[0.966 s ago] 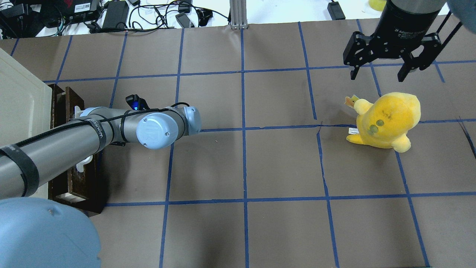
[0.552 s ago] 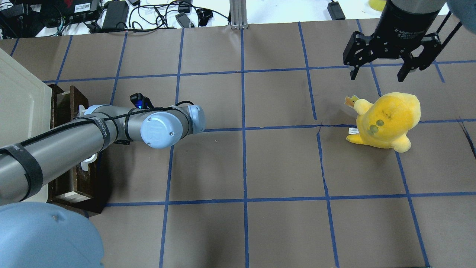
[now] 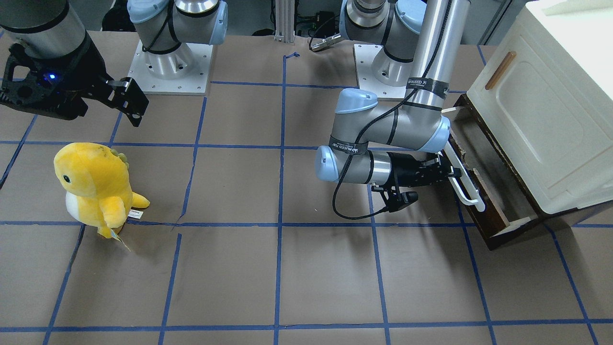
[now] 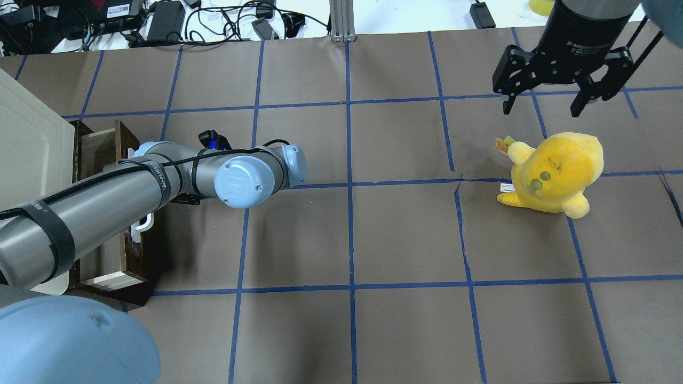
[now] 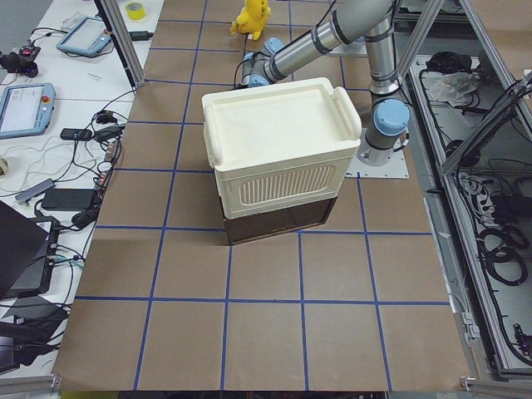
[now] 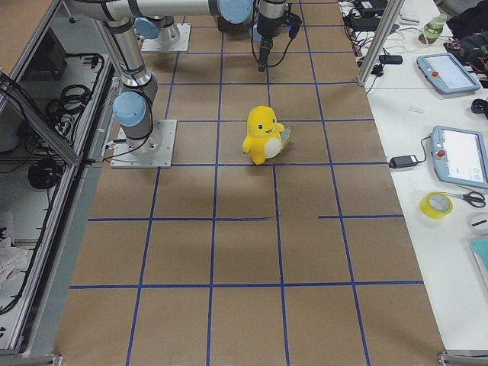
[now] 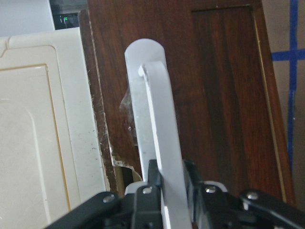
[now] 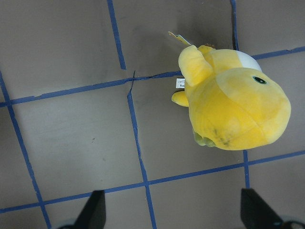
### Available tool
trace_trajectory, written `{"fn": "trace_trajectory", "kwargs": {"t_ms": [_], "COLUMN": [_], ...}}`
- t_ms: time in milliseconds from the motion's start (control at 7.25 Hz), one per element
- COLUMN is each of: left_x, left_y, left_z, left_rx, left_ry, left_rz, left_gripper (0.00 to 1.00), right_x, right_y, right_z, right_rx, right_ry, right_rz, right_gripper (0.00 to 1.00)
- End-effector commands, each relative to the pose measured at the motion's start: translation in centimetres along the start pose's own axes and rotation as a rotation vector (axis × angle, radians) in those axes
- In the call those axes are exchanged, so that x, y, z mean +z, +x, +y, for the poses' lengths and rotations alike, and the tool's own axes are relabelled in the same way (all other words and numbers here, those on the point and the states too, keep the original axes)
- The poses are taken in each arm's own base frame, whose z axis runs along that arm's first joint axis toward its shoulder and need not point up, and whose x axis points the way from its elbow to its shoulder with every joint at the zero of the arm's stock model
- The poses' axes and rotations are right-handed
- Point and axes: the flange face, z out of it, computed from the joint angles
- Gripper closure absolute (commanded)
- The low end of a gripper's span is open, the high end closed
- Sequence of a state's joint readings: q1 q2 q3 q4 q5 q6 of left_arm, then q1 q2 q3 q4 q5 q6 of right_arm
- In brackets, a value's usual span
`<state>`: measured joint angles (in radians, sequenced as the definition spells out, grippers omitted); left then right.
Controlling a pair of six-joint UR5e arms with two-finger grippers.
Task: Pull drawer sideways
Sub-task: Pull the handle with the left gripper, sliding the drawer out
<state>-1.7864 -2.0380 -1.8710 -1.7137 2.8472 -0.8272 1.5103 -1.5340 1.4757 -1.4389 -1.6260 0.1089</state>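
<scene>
The drawer (image 3: 480,199) has a dark brown front and a long white bar handle (image 3: 463,179). It stands partly out from under the cream-white cabinet (image 3: 541,110), and its pale inside (image 4: 98,152) shows in the overhead view. My left gripper (image 3: 449,172) is shut on the handle. The left wrist view shows its fingers (image 7: 152,183) clamped on the white bar (image 7: 159,138). In the overhead view the left arm hides that gripper. My right gripper (image 4: 541,110) is open and empty, held high at the far right, above a yellow plush toy (image 4: 555,170).
The yellow plush (image 3: 93,187) stands on the brown, blue-taped table, far from the drawer. The cabinet door with a small wooden handle (image 3: 499,70) is shut. Cables and power bricks (image 4: 165,21) lie beyond the table's far edge.
My left arm has moved to the right with the handle in its grip. The drawer front has come further out from the cabinet. The right arm and the plush have not moved.
</scene>
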Motion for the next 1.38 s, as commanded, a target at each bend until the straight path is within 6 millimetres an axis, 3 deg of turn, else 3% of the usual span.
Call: {"fn": "trace_trajectory", "kwargs": {"t_ms": [0,414,552,690,828,1103,1241], "left_x": [-0.7,-1.2,-1.2,-1.4,-2.7,-3.4,-4.7], "left_y": [0.1,0.0,-0.1,0.0,0.1,0.0,-1.6], "left_z": [0.1,0.0,0.0,0.1,0.4,0.6,0.3], "left_rx": [-0.001,-0.002,-0.001,0.008,0.019,0.019,0.007], "left_ry": [0.013,0.012,0.006,0.015,0.043,0.058,0.071], "left_rz": [0.002,0.010,0.015,0.008,0.005,0.007,0.029], "left_gripper": [1.00,1.00,0.90,0.25,0.04,0.00,0.00], "right_x": [0.0,0.0,0.0,0.0,0.0,0.0,0.0], "right_y": [0.0,0.0,0.0,0.0,0.0,0.0,0.0], "right_z": [0.0,0.0,0.0,0.0,0.0,0.0,0.0], "right_rx": [-0.001,-0.001,-0.001,-0.001,-0.001,-0.001,-0.001], "right_ry": [0.000,0.000,0.000,0.000,0.000,0.000,0.000], "right_rz": [0.000,0.000,0.000,0.000,0.000,0.000,0.000], "right_gripper": [0.00,0.00,0.00,0.00,0.00,0.00,0.00]}}
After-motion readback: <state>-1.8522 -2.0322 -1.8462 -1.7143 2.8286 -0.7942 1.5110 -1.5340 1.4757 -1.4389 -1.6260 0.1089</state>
